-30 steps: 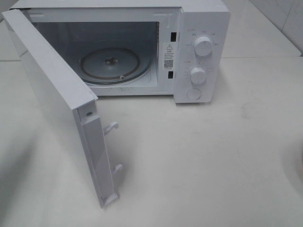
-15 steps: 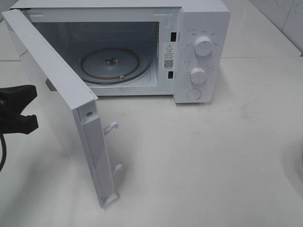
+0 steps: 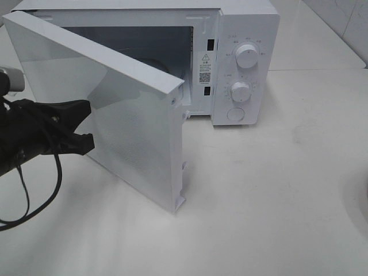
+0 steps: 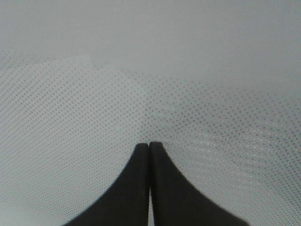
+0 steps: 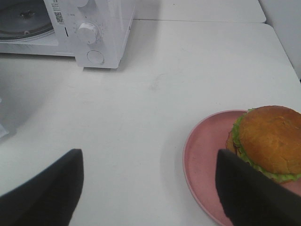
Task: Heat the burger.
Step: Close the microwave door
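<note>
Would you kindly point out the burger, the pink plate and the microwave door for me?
burger (image 5: 270, 136), right wrist view, on the top bun.
pink plate (image 5: 202, 155), right wrist view, on its bare surface beside the burger.
microwave door (image 3: 132, 132), exterior high view, on its outer face.

You had the burger (image 5: 265, 141) sitting upright on a pink plate (image 5: 202, 165), off toward one side of it. Glossy golden-brown domed bun on top, green lettuce frill showing under it. Lower layers weren't visible.
</note>
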`<state>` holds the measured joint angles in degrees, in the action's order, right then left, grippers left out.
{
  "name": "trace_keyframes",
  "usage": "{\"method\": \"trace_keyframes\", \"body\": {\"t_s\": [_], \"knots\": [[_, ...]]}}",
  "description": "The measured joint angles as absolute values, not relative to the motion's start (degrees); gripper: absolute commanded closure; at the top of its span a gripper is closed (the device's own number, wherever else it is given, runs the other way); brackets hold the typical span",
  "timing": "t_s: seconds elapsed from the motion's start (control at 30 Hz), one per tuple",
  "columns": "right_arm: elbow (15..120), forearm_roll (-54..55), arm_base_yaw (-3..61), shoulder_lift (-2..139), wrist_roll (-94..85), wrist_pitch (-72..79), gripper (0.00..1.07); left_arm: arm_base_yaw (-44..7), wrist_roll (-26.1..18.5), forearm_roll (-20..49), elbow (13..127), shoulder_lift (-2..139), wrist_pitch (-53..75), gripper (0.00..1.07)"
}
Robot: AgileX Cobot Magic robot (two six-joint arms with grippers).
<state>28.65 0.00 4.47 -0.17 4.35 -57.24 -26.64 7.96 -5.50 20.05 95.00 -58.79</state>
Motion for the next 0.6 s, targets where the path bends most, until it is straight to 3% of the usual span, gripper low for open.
{"method": "trace_keyframes", "body": {"t_s": [0.6], "knots": [[28.65,0.00,4.47,-0.17,4.35,-57.24,0.32,-26.81,8.19,-4.58,35.75,99.92,-55.18,1.07]]}}
